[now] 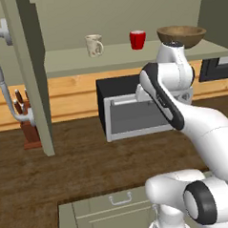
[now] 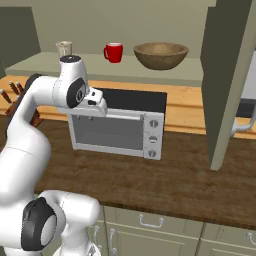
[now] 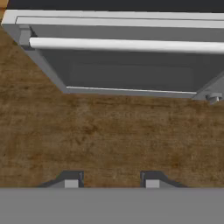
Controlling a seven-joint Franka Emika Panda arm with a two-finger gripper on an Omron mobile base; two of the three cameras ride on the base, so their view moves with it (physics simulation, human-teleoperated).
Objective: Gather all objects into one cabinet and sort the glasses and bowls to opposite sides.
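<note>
On the pale green shelf (image 1: 74,58) of the olive-green wall cabinet you find, from left to right, the cream mug with handle (image 1: 94,45), the bright red cup (image 1: 137,39) and the wide brown wooden-looking bowl (image 1: 181,36). All three stand well apart from one another. The salmon-orange cup cannot be located from these frames.

The gripper (image 3: 111,179) hangs over the dark wooden counter (image 3: 109,135), pointing down in front of the grey toaster oven (image 2: 117,132). Its fingertips (image 3: 71,183) stand moderately apart with nothing between them.

Judge the current step as an approach to the toaster oven: nothing is held, and the bowl already sits at the right end, opposite the mug. The next move probably calls for you to bring the gripper to the toaster oven's door handle.

The left base view shows the open cabinet door (image 1: 29,68) with its long curved grey tubular handle (image 1: 1,70), and a knife block (image 1: 27,126) beside it. The right base view shows the oven's control knobs (image 2: 153,137). The hand view gives the finger spacing, which both base views hide behind the arm.
</note>
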